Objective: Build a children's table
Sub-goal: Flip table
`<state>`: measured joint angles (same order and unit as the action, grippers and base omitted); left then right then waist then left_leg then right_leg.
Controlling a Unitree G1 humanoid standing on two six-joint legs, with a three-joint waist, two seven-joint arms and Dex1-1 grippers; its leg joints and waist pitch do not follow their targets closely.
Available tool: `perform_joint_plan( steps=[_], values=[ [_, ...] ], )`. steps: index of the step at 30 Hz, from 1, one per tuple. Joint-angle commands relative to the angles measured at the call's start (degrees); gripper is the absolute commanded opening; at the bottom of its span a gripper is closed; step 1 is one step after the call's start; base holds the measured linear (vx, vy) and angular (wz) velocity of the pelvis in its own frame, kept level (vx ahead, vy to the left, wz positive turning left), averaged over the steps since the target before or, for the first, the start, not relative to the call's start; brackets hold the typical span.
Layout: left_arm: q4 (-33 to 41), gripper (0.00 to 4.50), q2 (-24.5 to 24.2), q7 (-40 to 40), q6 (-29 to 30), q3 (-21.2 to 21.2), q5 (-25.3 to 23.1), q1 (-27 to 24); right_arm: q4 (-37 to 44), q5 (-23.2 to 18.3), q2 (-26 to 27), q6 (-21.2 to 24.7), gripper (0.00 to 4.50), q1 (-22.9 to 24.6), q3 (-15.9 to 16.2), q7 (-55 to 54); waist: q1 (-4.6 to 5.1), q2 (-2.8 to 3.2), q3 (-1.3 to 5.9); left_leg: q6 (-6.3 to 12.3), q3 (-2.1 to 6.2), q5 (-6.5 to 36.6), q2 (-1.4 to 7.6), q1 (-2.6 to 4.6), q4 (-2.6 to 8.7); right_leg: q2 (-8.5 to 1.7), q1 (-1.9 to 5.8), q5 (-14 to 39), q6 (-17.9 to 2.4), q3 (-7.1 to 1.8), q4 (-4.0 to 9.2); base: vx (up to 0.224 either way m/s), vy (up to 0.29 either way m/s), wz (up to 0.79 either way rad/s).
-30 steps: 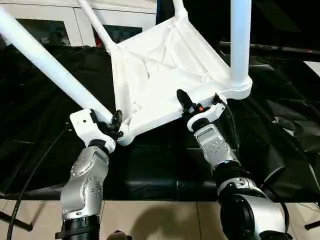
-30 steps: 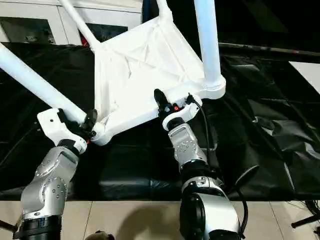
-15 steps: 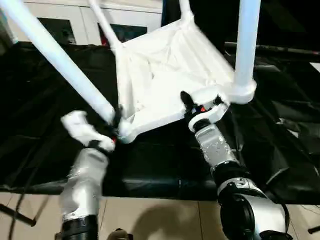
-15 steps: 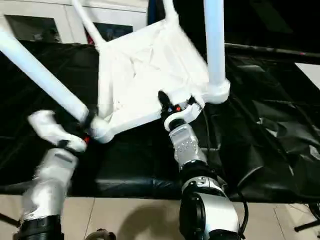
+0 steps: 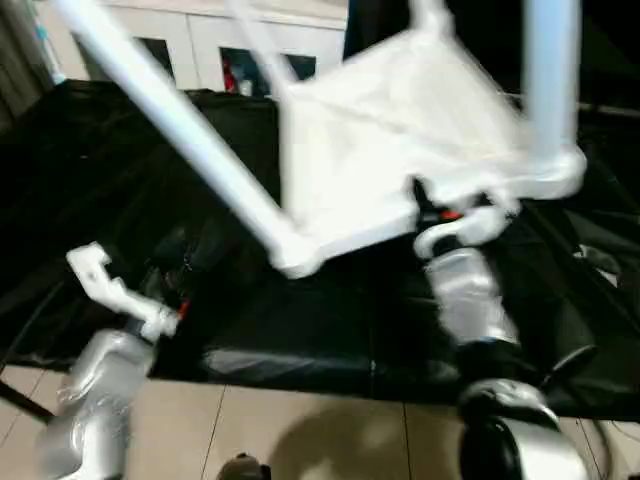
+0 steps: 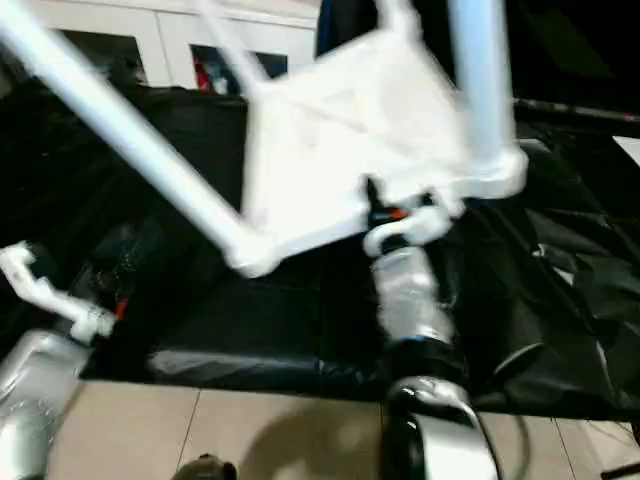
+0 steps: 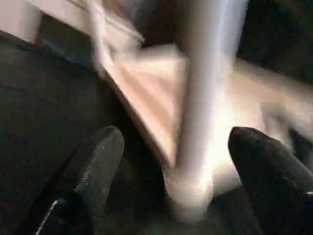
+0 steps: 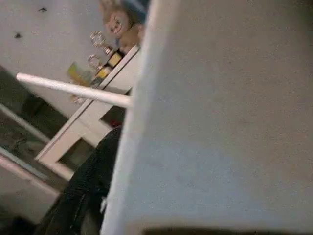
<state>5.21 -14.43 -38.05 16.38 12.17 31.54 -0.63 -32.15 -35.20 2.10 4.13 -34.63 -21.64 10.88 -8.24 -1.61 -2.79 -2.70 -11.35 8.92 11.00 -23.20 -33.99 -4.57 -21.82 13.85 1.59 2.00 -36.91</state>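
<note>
Task's thing: the small white plastic children's table [image 5: 390,150] was upside down and tilted above the black-covered table [image 5: 300,320], with its white tapered tube legs in the corner sockets.
Near legs: one long leg [image 5: 170,130] ran from the near corner socket toward 10 o'clock; another [image 5: 550,80] stood up at 1 o'clock from the right corner.
Left end effector: the left end effector [image 7: 171,166] was released, its two black fingers [image 7: 98,161] spread wide on either side of the leg's foot and socket, not closed on it; in the head view it sat at 8 o'clock, apart from the white corner.
Right end effector: the right end effector [image 5: 440,205] was clenched on the rim of the white top's near edge, at about 4 o'clock of the top, and appeared to carry it.
Step in hand: judged as a late step, all visible legs being seated; the upturned piece was being handled by one side.
Next move: probably turning the piece onto its legs, which calls for a fresh left grasp on the rim or leg so the weight is shared.
Risk: a one-sided hold could let the top swing.
</note>
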Motion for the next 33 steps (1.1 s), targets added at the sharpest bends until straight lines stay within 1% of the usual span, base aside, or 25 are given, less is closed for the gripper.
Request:
perform_joint_plan(
  steps=[1, 2, 3, 6, 7, 8, 9, 10, 11, 12, 14, 15, 18, 19, 20, 22, 24, 26, 27, 28, 29, 30, 31, 32, 33],
  values=[
    [0.8, 4.3, -3.3, -4.1, -0.3, -5.3, -4.8, -0.5, 8.7, 7.7, -4.7, 0.5, 2.12, 2.2, 3.4, -0.9, 0.86, 0.74, 3.34, -4.41, 1.27, 15.4, 2.38, 2.83, 4.94, -2.61, 0.55, 5.9, -3.3, -2.02, 4.9, 0.0, 0.0, 0.0],
    [1.6, 4.31, -4.1, -4.7, -0.1, -6.2, -5.2, -0.5, 10.4, 7.9, -5.2, 1.5, 2.12, 2.8, 3.7, -1.6, 1.02, 0.7, 3.4, -4.82, 1.36, 15.2, 2.26, 2.61, 5.02, -2.63, 0.79, 5.6, -3.2, -2.02, 4.73, 0.0, 0.0, 0.0],
    [1.8, 4.4, -4.3, -4.7, -0.2, -6.5, -5.3, -0.4, 10.8, 8.1, -5.4, 1.8, 2.12, 2.9, 3.7, -1.8, 1.16, 0.64, 3.43, -5.0, 1.3, 15.2, 2.22, 2.5, 5.01, -2.64, 0.83, 5.3, -3.3, -2.05, 4.71, 0.0, 0.0, 0.0],
    [4.2, 4.46, -5.5, -5.0, -0.3, -8.8, -6.4, 1.2, 14.9, 10.1, -7.4, 4.6, 2.12, 4.1, 4.8, -3.2, 1.32, 0.48, 3.37, -5.27, 1.11, 15.3, 2.09, 2.44, 4.9, -2.73, 0.77, 5.4, -3.8, -2.16, 4.8, 0.0, 0.0, 0.0],
    [5.4, 4.5, -5.6, -4.9, 0.0, -9.4, -6.5, 2.5, 16.6, 11.3, -8.8, 5.9, 2.12, 4.5, 5.5, -4.5, 1.33, 0.6, 3.34, -5.28, 1.07, 15.5, 2.05, 2.56, 4.84, -2.69, 0.71, 6.2, -3.7, -2.21, 4.93, 0.0, 0.0, 0.0],
    [5.8, 4.5, -5.6, -4.8, 0.2, -9.6, -6.5, 3.1, 17.2, 11.7, -9.3, 6.4, 2.12, 4.7, 5.8, -4.8, 1.47, 0.54, 3.3, -5.35, 1.08, 15.3, 2.03, 2.5, 4.84, -2.68, 0.73, 6.3, -3.8, -2.23, 4.91, 0.0, 0.0, 0.0],
    [6.4, 4.5, -5.2, -4.2, 0.9, -9.8, -6.3, 4.6, 18.1, 12.4, -10.3, 7.1, 2.12, 4.7, 6.4, -4.9, 1.71, 0.72, 3.29, -5.48, 1.06, 15.2, 1.99, 2.5, 4.82, -2.58, 0.7, 6.2, -3.9, -2.18, 4.95, 0.0, 0.0, 0.0],
    [6.7, 4.5, -5.1, -3.8, 1.2, -9.9, -6.2, 5.3, 18.5, 12.8, -10.8, 7.5, 2.12, 4.8, 6.6, -4.9, 1.9, 0.58, 3.34, -5.5, 1.09, 14.7, 1.89, 2.33, 4.73, -2.56, 0.89, 5.8, -4.1, -2.16, 4.82, 0.0, 0.0, 0.0],
    [6.8, 4.5, -4.7, -3.4, 0.6, -10.7, -6.8, 7.1, 19.4, 13.3, -12.1, 8.6, 2.12, 4.6, 7.3, -5.3, 2.05, 0.69, 3.37, -5.45, 1.07, 14.4, 1.81, 2.28, 4.66, -2.55, 0.92, 5.6, -4.2, -2.16, 4.8, 0.0, 0.0, 0.0],
    [7.4, 4.5, -4.5, -3.2, 0.6, -11.5, -7.1, 9.1, 20.3, 13.4, -13.4, 10.0, 2.12, 4.1, 7.9, -5.8, 2.21, 0.58, 3.43, -5.26, 1.08, 13.7, 1.79, 2.3, 4.55, -2.48, 1.06, 5.1, -4.0, -2.15, 4.79, 0.0, 0.0, 0.0],
    [8.0, 4.5, -4.2, -3.0, 0.8, -11.9, -7.0, 10.2, 20.6, 14.2, -14.5, 10.8, 2.12, 3.6, 8.5, -5.9, 2.32, 0.66, 3.55, -5.08, 1.04, 12.5, 1.74, 2.18, 4.32, -2.51, 1.08, 3.8, -4.4, -2.16, 4.62, 0.0, 0.0, 0.0],
    [8.7, 4.5, -4.1, -2.9, 1.2, -12.2, -6.9, 11.1, 20.8, 14.7, -15.5, 11.6, 2.12, 2.9, 9.1, -5.6, 2.46, 0.42, 3.57, -5.06, 1.03, 11.8, 1.7, 2.09, 4.24, -2.33, 1.25, 2.8, -4.5, -2.12, 4.51, 0.0, 0.0, 0.0],
    [9.8, 4.5, -4.3, -2.4, 0.9, -13.0, -7.8, 13.2, 21.1, 16.0, -17.4, 13.3, 2.1, 1.4, 10.1, -5.8, 2.7, 0.25, 3.72, -4.05, 0.9, 10.0, 1.47, 1.97, 3.85, -2.2, 1.5, 0.1, -5.2, -2.15, 4.26, 0.0, 0.0, 0.0],
    [10.4, 4.5, -4.5, -2.0, 0.6, -13.1, -8.5, 14.1, 21.4, 16.9, -18.2, 14.3, 2.08, 0.4, 10.8, -5.9, 2.88, -0.02, 3.72, -3.59, 0.9, 9.5, 1.47, 1.81, 3.79, -2.23, 1.62, -0.4, -5.5, -2.14, 4.25, 0.0, 0.0, 0.0],
    [10.7, 4.5, -4.7, -1.8, 0.4, -13.2, -8.9, 14.4, 21.4, 17.0, -18.4, 14.6, 2.07, -0.2, 11.0, -5.9, 3.06, 0.02, 3.74, -3.18, 0.89, 9.0, 1.52, 1.93, 3.73, -2.14, 1.55, -0.7, -5.8, -2.13, 4.18, 0.0, 0.0, 0.0],
    [11.0, 4.5, -4.9, -1.7, 0.3, -13.2, -9.3, 14.7, 21.4, 17.1, -18.6, 14.9, 2.07, -0.6, 11.1, -6.0, 3.06, 0.09, 3.77, -2.9, 0.89, 8.8, 1.53, 1.94, 3.64, -2.17, 1.59, -1.1, -6.2, -2.15, 4.1, 0.0, 0.0, 0.0],
    [12.1, 4.5, -5.9, -1.3, 0.1, -14.0, -11.0, 15.5, 21.7, 17.6, -19.4, 15.8, 2.04, -1.8, 12.1, -5.9, 3.11, -0.21, 3.7, -2.41, 0.83, 8.7, 1.58, 2.01, 3.58, -2.05, 1.56, -0.8, -6.5, -2.15, 4.12, 0.0, 0.0, 0.0],
    [12.4, 4.5, -6.0, -0.9, 0.1, -14.0, -11.2, 15.9, 22.0, 17.5, -19.5, 16.2, 2.02, -2.2, 12.2, -5.8, 3.08, -0.05, 3.68, -2.51, 0.79, 8.7, 1.61, 2.08, 3.56, -2.08, 1.48, -0.4, -6.6, -2.19, 4.09, 0.0, 0.0, 0.0],
    [12.8, 4.5, -6.3, -0.7, 0.3, -14.0, -11.3, 16.2, 22.3, 17.7, -19.6, 16.3, 2.0, -2.4, 12.5, -5.8, 2.94, -0.3, 3.7, -2.44, 0.76, 8.9, 1.69, 2.18, 3.56, -2.17, 1.44, -0.1, -6.9, -2.21, 4.07, 0.0, 0.0, 0.0],
    [13.1, 4.5, -6.7, -0.5, 0.2, -14.2, -11.8, 16.6, 22.5, 18.1, -19.8, 16.4, 2.0, -2.6, 12.9, -5.5, 2.9, -0.24, 3.62, -2.61, 0.74, 9.1, 1.7, 2.24, 3.58, -2.12, 1.3, 0.5, -7.0, -2.2, 4.14, 0.0, 0.0, 0.0],
    [13.3, 4.5, -7.3, -0.1, -0.5, -14.7, -13.7, 17.5, 22.8, 18.7, -19.8, 16.6, 1.97, -2.7, 13.2, -5.4, 2.84, -0.42, 3.59, -2.7, 0.73, 9.4, 1.77, 2.3, 3.62, -2.11, 1.26, 0.9, -6.8, -2.22, 4.16, 0.0, 0.0, 0.0],
    [13.3, 4.5, -7.3, -0.1, -0.5, -14.7, -13.7, 17.5, 22.8, 18.7, -19.8, 16.6, 1.96, -2.7, 13.2, -5.4, 2.8, -0.38, 3.6, -2.82, 0.77, 9.4, 1.76, 2.3, 3.61, -2.1, 1.27, 0.9, -6.7, -2.23, 4.11, 0.0, 0.0, 0.0],
    [13.5, 4.5, -7.5, 0.2, -0.6, -14.9, -14.4, 18.3, 23.1, 19.3, -19.9, 16.8, 1.96, -2.7, 13.6, -5.5, 2.84, -0.49, 3.6, -3.02, 0.81, 9.2, 1.77, 2.24, 3.66, -2.13, 1.34, 0.6, -6.6, -2.2, 4.05, 0.0, 0.0, 0.0],
    [14.1, 4.5, -8.0, 0.9, -1.6, -15.5, -16.7, 20.4, 24.2, 20.1, -19.4, 17.0, 1.96, -2.6, 14.6, -5.6, 2.74, -0.47, 3.62, -3.28, 0.85, 8.8, 1.81, 2.29, 3.66, -2.08, 1.3, -0.1, -6.5, -2.18, 3.97, 0.0, 0.0, 0.0],
    [14.1, 4.5, -8.0, 0.9, -1.6, -15.5, -16.7, 20.4, 24.2, 20.1, -19.4, 17.0, 1.95, -2.6, 14.6, -5.6, 2.75, -0.45, 3.67, -3.42, 0.83, 8.7, 1.79, 2.36, 3.58, -2.06, 1.27, -0.6, -6.4, -2.19, 3.87, 0.0, 0.0, 0.0]
  ],
)
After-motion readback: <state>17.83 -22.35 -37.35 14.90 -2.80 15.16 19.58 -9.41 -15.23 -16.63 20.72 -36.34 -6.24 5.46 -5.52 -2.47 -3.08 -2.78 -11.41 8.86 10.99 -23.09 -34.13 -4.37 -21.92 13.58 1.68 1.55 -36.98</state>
